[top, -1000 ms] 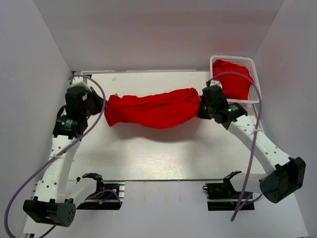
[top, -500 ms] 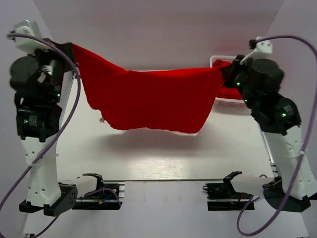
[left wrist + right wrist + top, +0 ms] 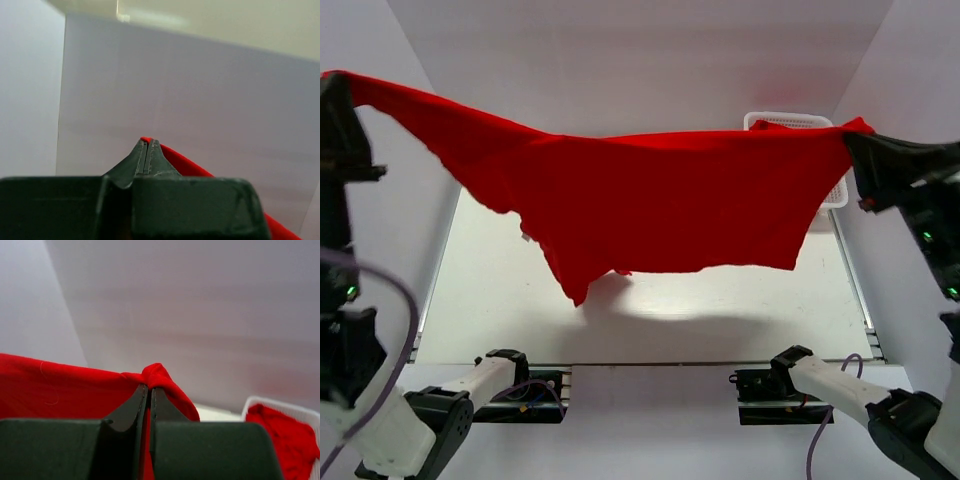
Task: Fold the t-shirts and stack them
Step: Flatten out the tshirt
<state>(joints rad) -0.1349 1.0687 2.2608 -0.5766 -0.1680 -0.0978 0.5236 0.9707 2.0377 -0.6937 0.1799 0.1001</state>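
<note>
L jaws: pressed fully together in the wrist cam, no gap that I can see, w/ a thin edge of the red t-shirt [image 3: 650, 200] pinched at the tips and trailing off to their right and downward. R jaws: same story, shut tight, a bunched fold of that shirt humped over the tips, cloth running away to their left. From the top cam both sets of jaws are up high and far apart, L at the upper left corner of view, R at the upper right, and the t-shirt is strung btwn them as one wide sheet. Top edge sags a little midway btwn the jaws. Lower edge is uneven: a pointed flap hangs lowest, nearer the L jaws than the R; the rest of the hem runs roughly level toward the R side. Cloth hangs clear of the surface [image 3: 720, 325], w/ a soft shadow under it. White lattice basket [image 3: 790, 121] sits behind the sheet, near and below the R jaws; from above I only get its far rim and a bit of one side. In the R wrist cam the basket shows right of and below the tips, w/ a second t-shirt [image 3: 280, 435] crumpled inside. L arm [image 3: 340, 300] and R arm [image 3: 930, 230] are partly cut off at the frame edges.
</note>
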